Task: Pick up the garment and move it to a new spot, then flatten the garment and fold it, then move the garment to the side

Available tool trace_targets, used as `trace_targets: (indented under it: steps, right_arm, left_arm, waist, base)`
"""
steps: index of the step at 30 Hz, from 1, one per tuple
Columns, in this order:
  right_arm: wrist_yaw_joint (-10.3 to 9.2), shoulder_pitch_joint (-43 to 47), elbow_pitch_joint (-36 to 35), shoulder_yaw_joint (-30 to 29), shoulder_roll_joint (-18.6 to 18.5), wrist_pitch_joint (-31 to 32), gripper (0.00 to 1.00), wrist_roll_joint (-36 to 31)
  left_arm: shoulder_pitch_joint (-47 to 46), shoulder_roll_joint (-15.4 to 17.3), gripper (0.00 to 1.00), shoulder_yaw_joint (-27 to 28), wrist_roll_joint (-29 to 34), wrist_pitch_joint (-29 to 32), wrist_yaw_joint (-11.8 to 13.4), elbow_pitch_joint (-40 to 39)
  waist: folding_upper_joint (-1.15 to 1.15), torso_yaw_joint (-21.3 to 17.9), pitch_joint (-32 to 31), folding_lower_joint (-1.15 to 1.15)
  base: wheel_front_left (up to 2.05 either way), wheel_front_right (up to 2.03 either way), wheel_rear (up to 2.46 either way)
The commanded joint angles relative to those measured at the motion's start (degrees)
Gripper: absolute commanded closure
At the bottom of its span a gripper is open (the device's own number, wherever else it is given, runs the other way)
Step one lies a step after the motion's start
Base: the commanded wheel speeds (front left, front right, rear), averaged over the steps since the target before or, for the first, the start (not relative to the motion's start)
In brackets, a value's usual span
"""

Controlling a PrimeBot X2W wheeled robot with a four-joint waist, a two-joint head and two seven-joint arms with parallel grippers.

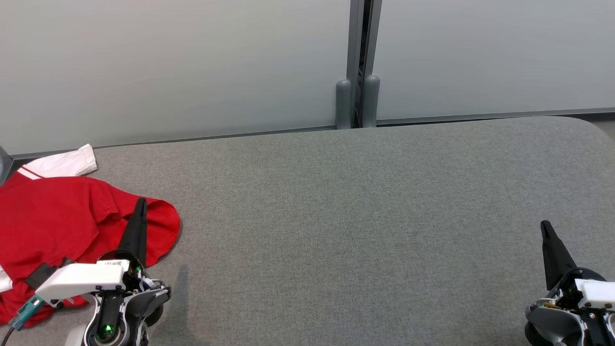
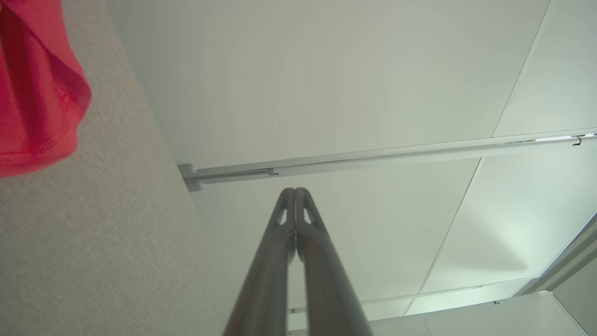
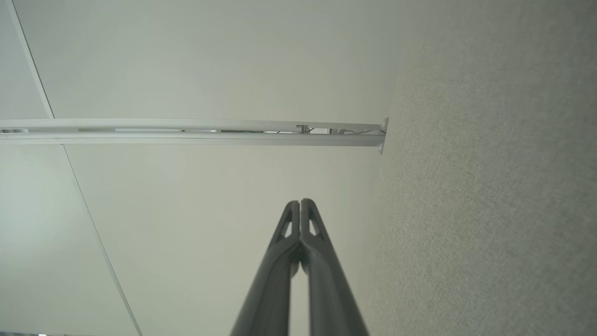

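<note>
Garment (image 1: 57,211) bunched at table's (image 1: 336,216) left edge, just left of left gripper (image 1: 140,203); right gripper (image 1: 545,226) well apart; both pinched closed, empty.

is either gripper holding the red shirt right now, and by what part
Nothing is held. The left gripper and right gripper both have their jaws shut with nothing between them; the red garment lies loose on the grey surface.
</note>
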Motion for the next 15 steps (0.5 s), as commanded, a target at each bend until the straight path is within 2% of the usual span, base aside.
trace_targets:
  steps: [1, 15]
  right_arm:
    - [0.07, -0.62, -0.19, -0.04, -0.55, 0.27, 1.00, 0.02]
    - [0.07, -0.62, -0.19, -0.04, -0.55, 0.28, 1.00, 0.02]
  left_arm:
    - [-0.64, 0.16, 1.00, 0.17, -0.12, 0.05, -0.22, -0.08]
    - [-0.64, 0.16, 1.00, 0.17, -0.12, 0.05, -0.22, -0.08]
  waist:
    - [0.00, 0.00, 0.00, 0.00]
    - [0.00, 0.00, 0.00, 0.00]
  base:
    - [0.00, 0.00, 0.00]
    - [0.00, 0.00, 0.00]
